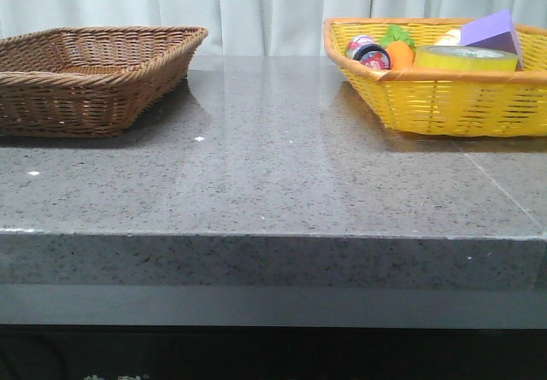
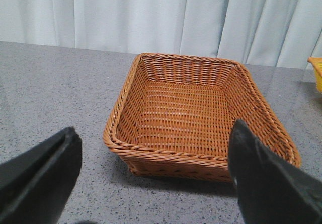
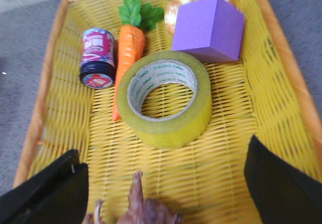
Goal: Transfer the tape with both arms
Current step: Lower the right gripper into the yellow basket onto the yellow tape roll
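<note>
Black right pincer (image 3: 163, 194) wide open, empty, above the tape (image 3: 165, 99).

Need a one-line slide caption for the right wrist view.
Open right end effector hovers over the yellow basket, tape lying flat beside carrot and purple block.

Light: bright, even, diffuse | Glare: pale sheen on my table (image 1: 256, 141) below the curtain (image 1: 256, 4) | Shadows: soft beneath brown basket (image 1: 85, 81) and yellow basket (image 1: 444, 107) | Blur: my fingers (image 3: 45, 194) and the brown figure (image 3: 146, 209) unfocused.
</note>
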